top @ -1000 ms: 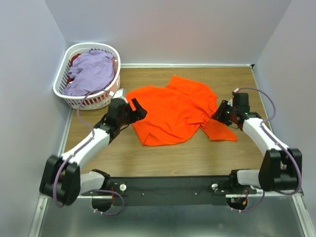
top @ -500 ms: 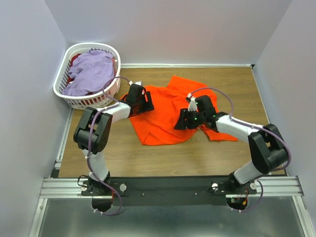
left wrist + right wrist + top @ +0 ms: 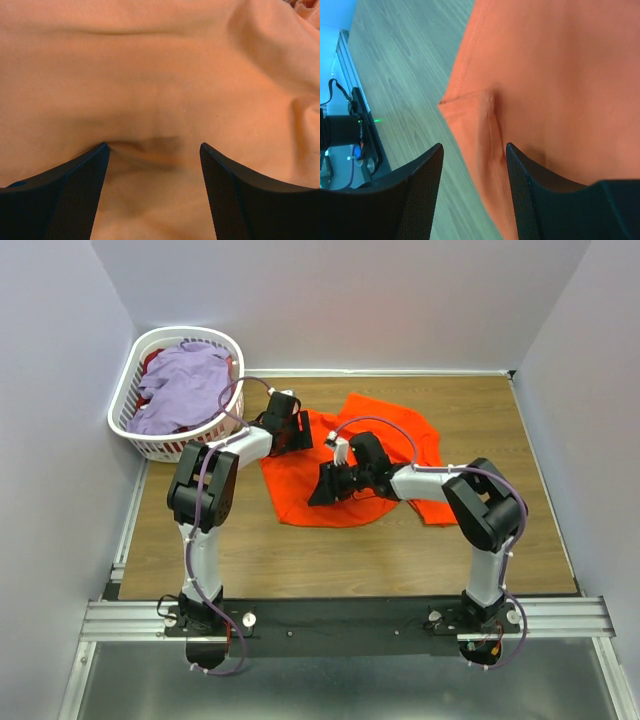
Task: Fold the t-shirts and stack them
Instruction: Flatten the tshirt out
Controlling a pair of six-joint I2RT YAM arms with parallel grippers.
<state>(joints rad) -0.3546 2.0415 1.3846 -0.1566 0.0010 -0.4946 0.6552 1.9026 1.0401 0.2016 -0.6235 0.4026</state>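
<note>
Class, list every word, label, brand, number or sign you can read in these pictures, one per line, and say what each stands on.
None: no view shows any readable text.
The orange t-shirt, the lavender t-shirt, the white basket and the wooden table show no lettering, numbers or signs.

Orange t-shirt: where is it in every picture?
Top external: the bright orange cloth t-shirt lies spread mid-table, under both arms.
Left wrist: it fills the picture behind the left hand.
Right wrist: it covers the right side, with its hemmed corner beyond the open right hand.
Shared landmark: the brown wooden table, seen in the top and right wrist views only.
</note>
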